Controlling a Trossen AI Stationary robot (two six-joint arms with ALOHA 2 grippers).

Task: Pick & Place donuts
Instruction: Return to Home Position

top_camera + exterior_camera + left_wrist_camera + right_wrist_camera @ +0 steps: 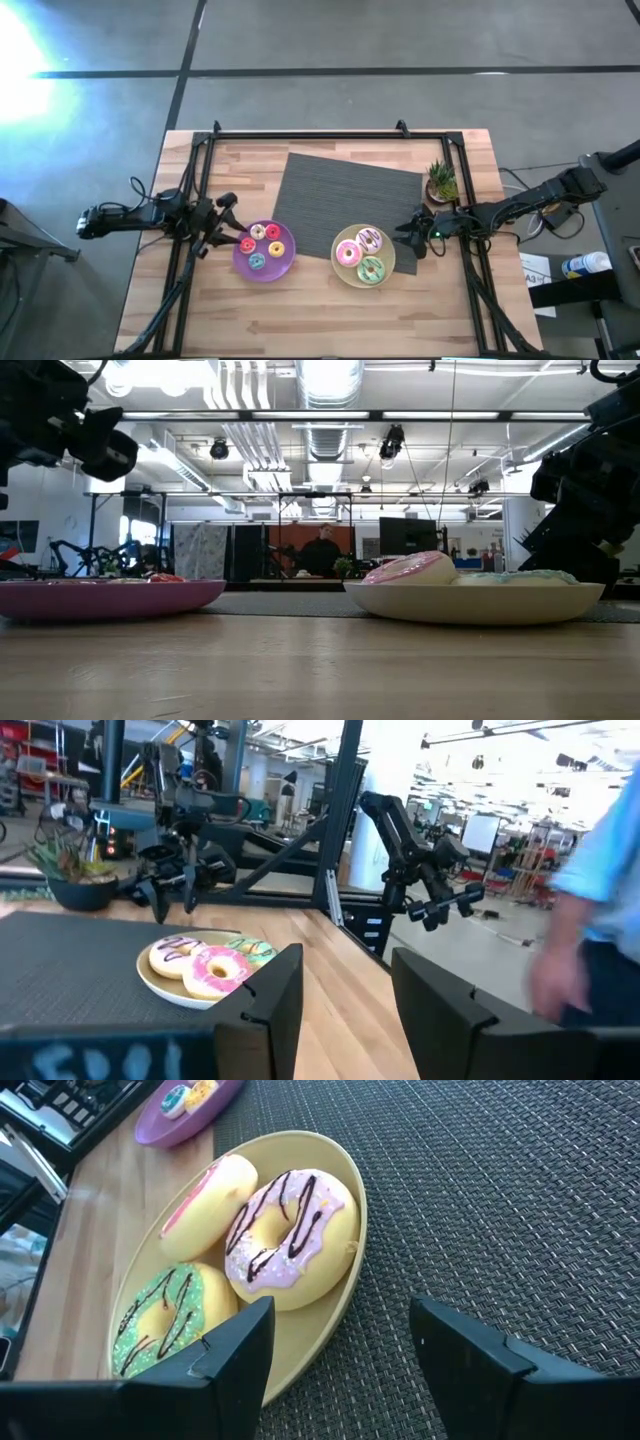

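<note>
Three larger donuts lie on the cream plate [386, 262]: pink [348, 253], lilac-brown [369, 240] and green [371, 269]. The right wrist view shows them close up: pink [205, 1205], lilac-brown [290, 1230], green [165, 1315]. Several tiny donuts, among them red [272, 232], yellow [276, 248] and blue [256, 262], lie on the purple plate [285, 262]. My left gripper [228, 222] is open and empty at the purple plate's left edge. My right gripper [408, 234] is open and empty just right of the cream plate, its fingers [235, 1350] pointing at it.
A dark woven mat [345, 195] lies behind the plates and under part of the cream plate. A small potted plant [441, 182] stands at the far right. A black frame [330, 134] runs along the table's edges. A person [590, 920] shows beyond the table.
</note>
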